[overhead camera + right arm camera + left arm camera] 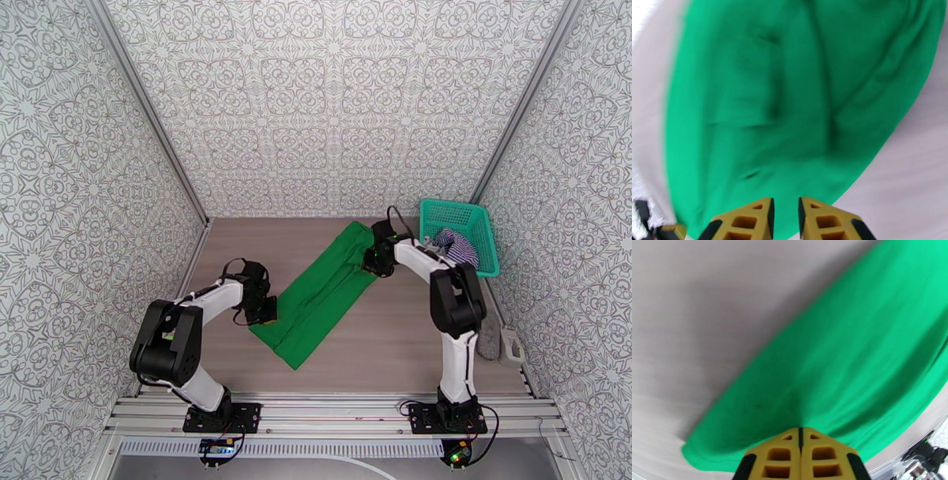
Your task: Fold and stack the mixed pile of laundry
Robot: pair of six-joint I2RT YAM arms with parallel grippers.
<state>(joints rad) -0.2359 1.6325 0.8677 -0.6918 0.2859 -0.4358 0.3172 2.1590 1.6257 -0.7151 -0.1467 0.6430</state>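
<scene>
Top external view: the wood-grain table [395,347] carries the work items between patterned walls. The green T-shirt [324,296] lies at the table centre as a long folded strip running diagonally from near-left to far-right, flat on the surface. The teal mesh basket [452,211] stands at the far-right corner of the table, well apart from the near end of the T-shirt. The purple-and-white striped top [458,246] lies bunched inside the basket.

The left gripper [268,309] is at the near-left edge of the T-shirt. Left wrist view: the left gripper [800,430] has its jaws pressed fully together, and the green cloth [837,358] puckers into the fingertips, pinched at its edge.

The right gripper [371,260] is at the far-right end of the T-shirt, beside the basket. Right wrist view: the right gripper [786,202] has its jaws apart with a narrow gap, above the green cloth [790,98]. The frame is blurred; whether cloth sits between the jaws cannot be told.
</scene>
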